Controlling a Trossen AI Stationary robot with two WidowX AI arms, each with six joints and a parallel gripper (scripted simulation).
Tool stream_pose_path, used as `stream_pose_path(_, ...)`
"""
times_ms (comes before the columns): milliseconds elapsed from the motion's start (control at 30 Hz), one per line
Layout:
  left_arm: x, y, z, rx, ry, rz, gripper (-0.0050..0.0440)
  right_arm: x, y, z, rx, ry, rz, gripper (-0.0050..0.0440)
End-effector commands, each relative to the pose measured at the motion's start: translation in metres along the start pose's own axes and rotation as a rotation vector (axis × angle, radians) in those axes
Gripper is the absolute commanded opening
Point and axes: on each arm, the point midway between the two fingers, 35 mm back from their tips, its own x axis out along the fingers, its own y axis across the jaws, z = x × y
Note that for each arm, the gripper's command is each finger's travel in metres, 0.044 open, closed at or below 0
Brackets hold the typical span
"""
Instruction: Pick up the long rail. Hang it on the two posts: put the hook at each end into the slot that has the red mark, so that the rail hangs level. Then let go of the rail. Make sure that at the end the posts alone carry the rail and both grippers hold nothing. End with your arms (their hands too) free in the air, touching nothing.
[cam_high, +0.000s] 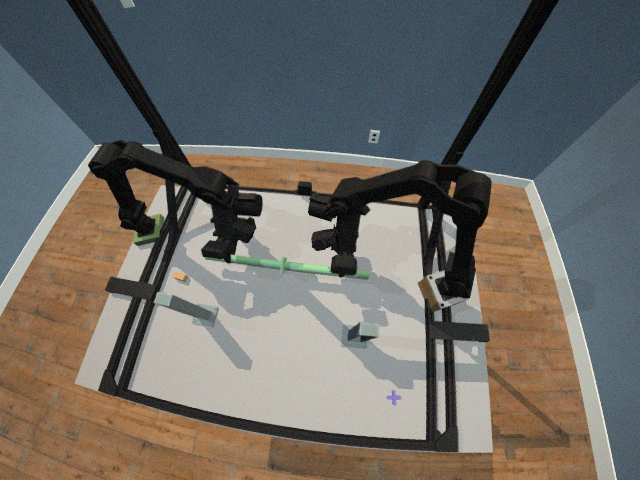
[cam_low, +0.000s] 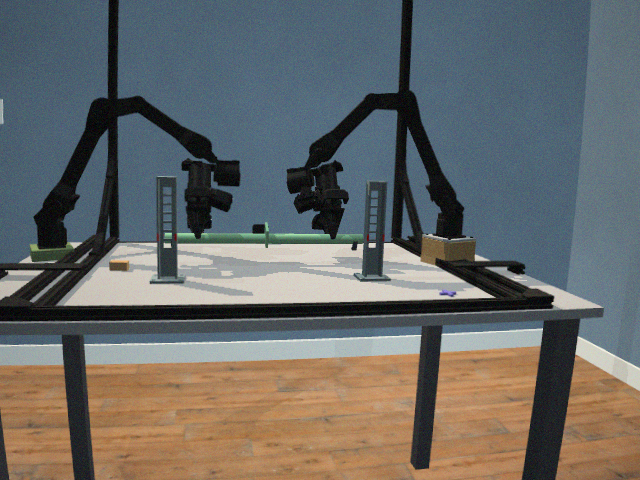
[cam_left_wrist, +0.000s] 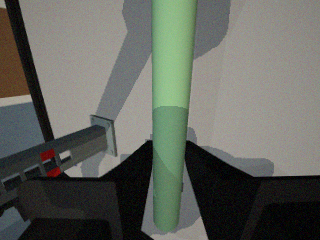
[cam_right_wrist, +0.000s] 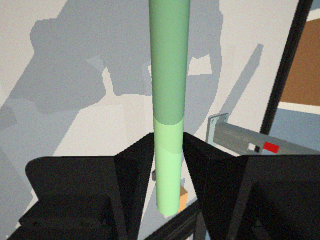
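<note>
Left gripper (cam_high: 343, 273) (cam_low: 332, 236) (cam_left_wrist: 169, 143) holds the rail (cam_high: 310, 268) (cam_low: 299, 238) (cam_left_wrist: 172, 60) (cam_right_wrist: 170, 60), seemingly clear of its nearest post (cam_high: 356, 337) (cam_low: 382, 232) (cam_left_wrist: 90, 137).

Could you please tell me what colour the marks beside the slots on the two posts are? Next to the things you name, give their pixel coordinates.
Red, on both posts (cam_low: 166, 266) (cam_low: 372, 263); clearest in the exterior view.
</note>
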Motion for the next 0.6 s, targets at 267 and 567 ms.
stream_pose_path(267, 0.01, -0.008, 0.001, -0.02, -0.033, 0.034, 0.0, 0.0, 0.001, 0.0, -0.02, 0.03, -0.035, 0.0)
stream_pose_path(567, 0.024, -0.017, -0.001, -0.047, -0.072, 0.02, 0.0, 0.0, 0.001, 0.001, -0.046, 0.073, -0.02, 0.0)
